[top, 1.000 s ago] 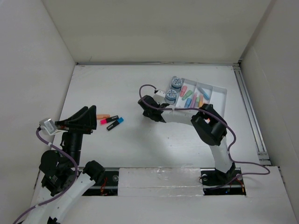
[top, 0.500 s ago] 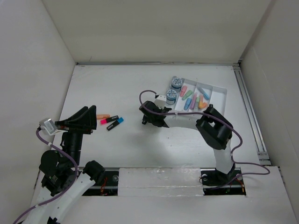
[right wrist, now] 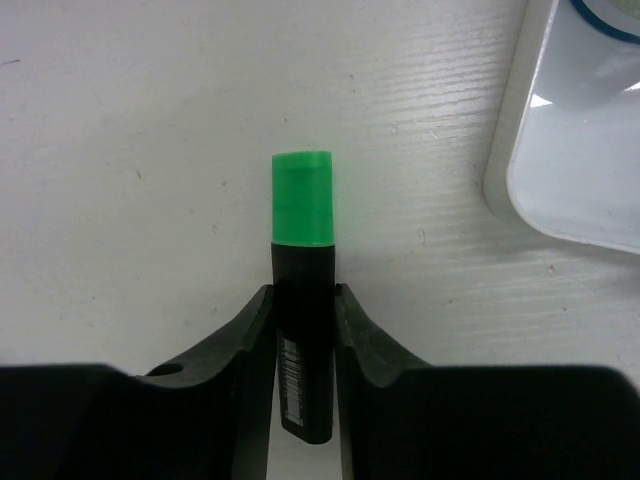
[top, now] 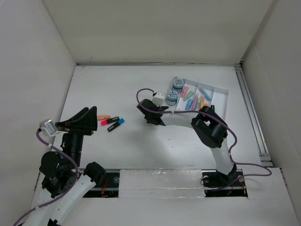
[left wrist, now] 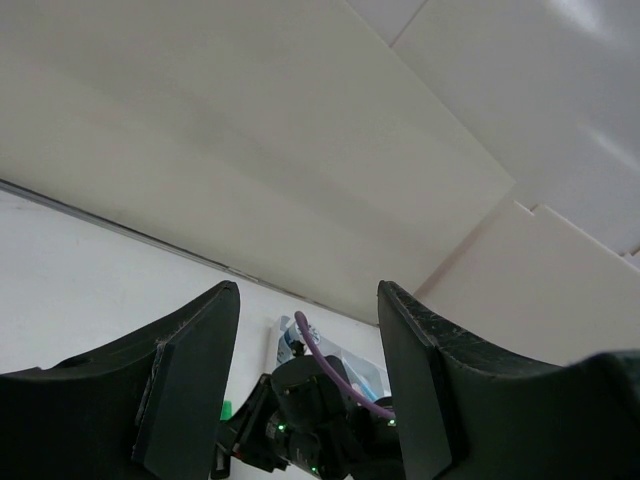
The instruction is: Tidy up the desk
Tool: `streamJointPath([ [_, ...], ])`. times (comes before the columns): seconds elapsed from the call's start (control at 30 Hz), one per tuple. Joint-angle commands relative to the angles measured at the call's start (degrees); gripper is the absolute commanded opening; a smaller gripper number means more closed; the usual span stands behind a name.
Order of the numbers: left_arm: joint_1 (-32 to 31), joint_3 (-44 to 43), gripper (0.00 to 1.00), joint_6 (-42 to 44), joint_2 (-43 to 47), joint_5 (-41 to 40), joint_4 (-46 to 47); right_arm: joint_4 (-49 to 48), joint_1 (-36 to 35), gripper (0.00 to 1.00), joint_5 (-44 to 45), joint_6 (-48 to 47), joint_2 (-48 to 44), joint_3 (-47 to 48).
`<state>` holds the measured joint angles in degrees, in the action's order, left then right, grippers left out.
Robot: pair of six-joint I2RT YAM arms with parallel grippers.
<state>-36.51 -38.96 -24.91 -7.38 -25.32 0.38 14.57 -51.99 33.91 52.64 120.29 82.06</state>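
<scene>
My right gripper (right wrist: 303,300) is shut on a green-capped black highlighter (right wrist: 303,290), held over the white desk (top: 131,141); in the top view that gripper (top: 151,113) sits mid-desk, left of the white compartmented tray (top: 221,92). The tray's corner shows in the right wrist view (right wrist: 570,150). Three more highlighters lie at the left: orange (top: 104,117), pink (top: 110,121) and blue (top: 116,124). My left gripper (top: 83,120) is open and empty, raised just left of them; its fingers (left wrist: 190,380) frame the far wall and the right arm.
The tray holds several coloured highlighters (top: 195,100) and two round blue-and-white tape rolls (top: 177,83), (top: 172,96). White walls bound the desk on the left, back and right. A metal rail (top: 251,113) runs along the right edge.
My right gripper has shifted slightly back and left over the desk, still shut on the green highlighter. The left arm has not moved.
</scene>
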Motion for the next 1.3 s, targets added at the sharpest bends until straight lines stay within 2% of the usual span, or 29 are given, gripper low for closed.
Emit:
streamJointPath([
  [0.0, 0.3, 0.46, 0.53, 0.65, 0.08, 0.18, 2.34, 3.1, -0.84, 0.23, -0.16, -0.35, 1.97, 0.29],
  [0.1, 0.3, 0.38, 0.53, 0.65, 0.08, 0.1, 2.34, 2.31, -0.84, 0.15, 0.63, -0.35, 0.39, -0.41],
  [0.27, 0.3, 0.38, 0.53, 0.65, 0.34, 0.18, 2.26, -1.99, -0.84, 0.15, 3.96, 0.8, -8.47, -5.75],
  [0.3, 0.3, 0.38, 0.53, 0.65, 0.43, 0.01, 2.25, -3.65, 0.82, 0.15, 4.06, 1.32, -15.28, -8.47],
  [0.37, 0.3, 0.38, 0.53, 0.65, 0.61, 0.1, 2.25, -5.59, 1.79, 0.16, 3.45, 1.41, -17.96, -10.15],
  [0.5, 0.3, 0.46, 0.53, 0.56, 0.87, 0.18, 2.25, -7.98, 10.92, 0.18, -0.06, 2.11, -32.36, -20.24],
  [0.57, 0.3, 0.46, 0.53, 0.47, 0.78, 0.54, 2.25, -9.19, 22.4, 0.18, -3.39, 3.34, -38.25, -26.12],
  [0.6, 0.3, 0.38, 0.53, 0.47, 0.78, 0.54, 2.25, -9.21, 22.45, 0.17, -5.33, 3.34, -38.29, -26.16],
  [0.63, 0.3, 0.46, 0.53, 0.47, 0.78, 0.54, 2.25, -10.08, 28.55, 0.17, -8.57, 4.04, -41.94, -30.08],
  [0.73, 0.3, 0.55, 0.53, 0.47, 0.61, 0.54, 2.34, -13.67, 37.46, 0.16, -14.91, 4.22, -46.36, -37.03],
  [0.77, 0.3, 0.46, 0.53, 0.39, 0.44, 0.62, 2.26, -13.95, 42.62, 0.16, -18.49, 4.22, -48.11, -38.28],
  [0.87, 0.3, 0.38, 0.53, 0.38, 0.08, 0.71, 2.34, -16.94, 48.11, 0.15, -27.1, 3.17, -48.83, -40.49],
  [0.97, 0.3, 0.29, 0.53, 0.38, -0.18, 0.8, 2.26, -19.22, 43.22, 0.19, -30.56, -0.43, -49.36, -40.93],
  [1.0, 0.3, 0.2, 0.53, 0.38, -0.18, 0.8, 2.25, -19.49, 37.63, 0.19, -30.22, -0.87, -49.36, -40.67],
  [1.1, 0.3, 0.29, 0.53, 0.38, -0.01, 0.54, 2.25, -15.55, 29.95, 0.2, -27.24, -3.86, -46.22, -36.39],
  [1.13, 0.3, 0.29, 0.53, 0.47, 0.08, 0.54, 2.17, -12.32, 25.49, 0.2, -26.19, -5.08, -44.89, -35.23],
  [1.23, 0.3, 0.29, 0.53, 0.47, 0.17, 0.71, 2.25, -8.96, 18.27, 0.32, -21.53, -7.11, -39.18, -31.88],
  [1.27, 0.3, 0.38, 0.53, 0.47, 0.43, 0.62, 2.25, -8.51, 16.93, 0.43, -19.69, -7.64, -37.43, -31.18],
])
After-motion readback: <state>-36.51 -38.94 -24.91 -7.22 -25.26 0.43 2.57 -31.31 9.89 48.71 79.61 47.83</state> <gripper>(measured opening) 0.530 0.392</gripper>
